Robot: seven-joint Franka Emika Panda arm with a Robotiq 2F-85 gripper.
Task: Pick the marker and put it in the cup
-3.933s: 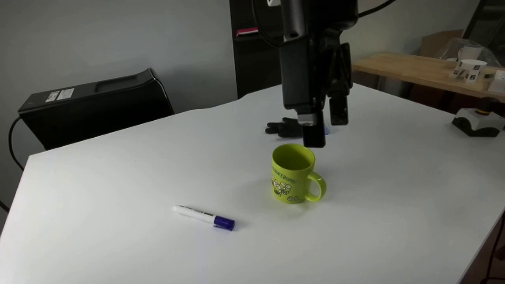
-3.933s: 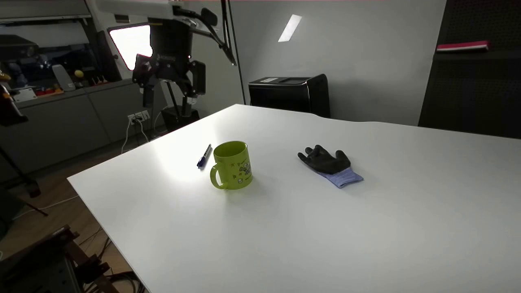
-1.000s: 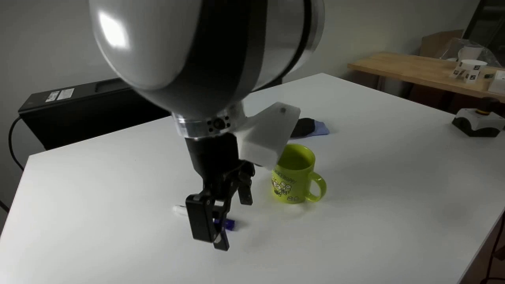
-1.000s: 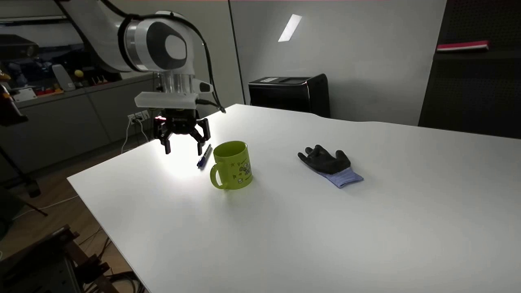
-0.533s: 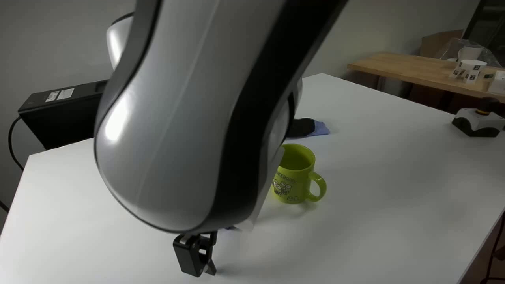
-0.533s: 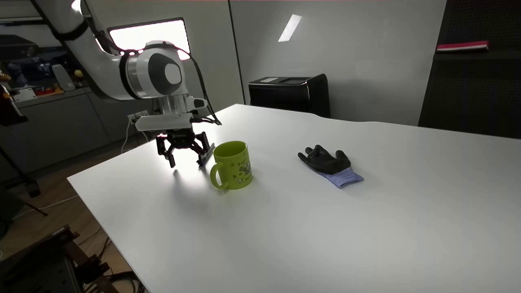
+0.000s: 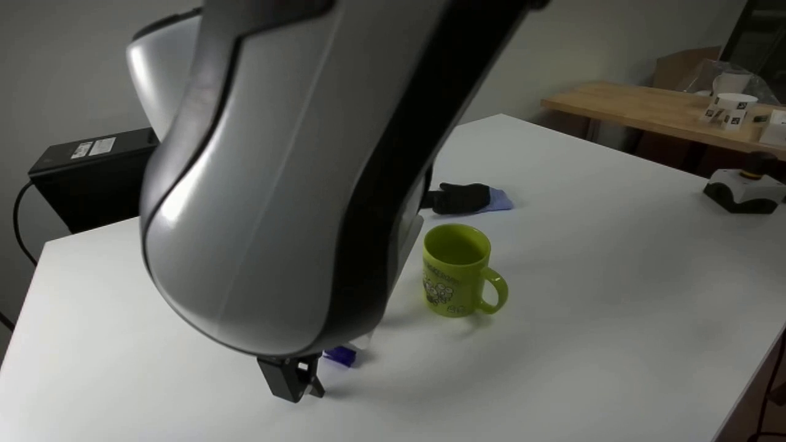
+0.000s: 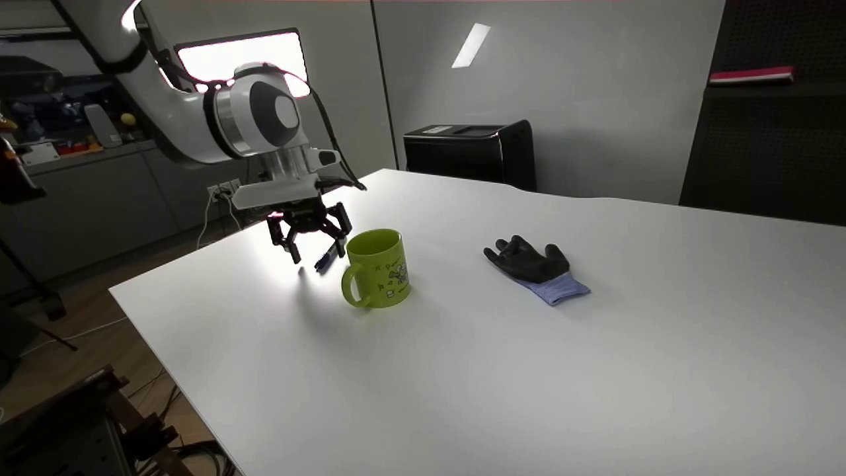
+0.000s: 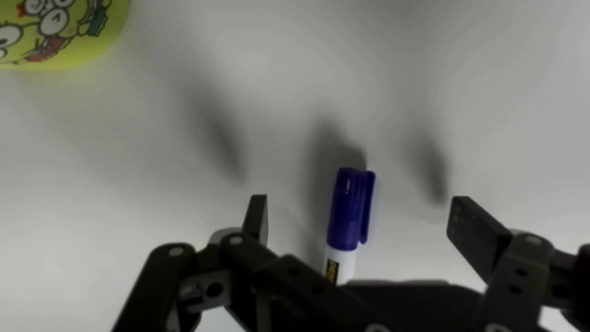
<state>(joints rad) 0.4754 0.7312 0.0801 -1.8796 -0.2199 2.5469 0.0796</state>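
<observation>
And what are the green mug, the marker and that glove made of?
Mug: probably glazed ceramic; its printed side looks smooth, slightly shiny.
Marker: likely plastic; the cap has a glossy streak.
Glove: speckled blue cuff suggests knit fabric; the dull black part may be rubber.

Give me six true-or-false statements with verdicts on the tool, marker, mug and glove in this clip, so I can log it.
1. The tool is open, with the marker showing between its jaws in the wrist view. True.
2. The marker is inside the mug. False: it is outside.
3. The mug stands upright. True.
4. The glove lies on the table, apart from the mug. True.
5. The mug is red. False: it is lime-green.
6. The tool grips the mug. False: its jaws hold nothing.
</observation>
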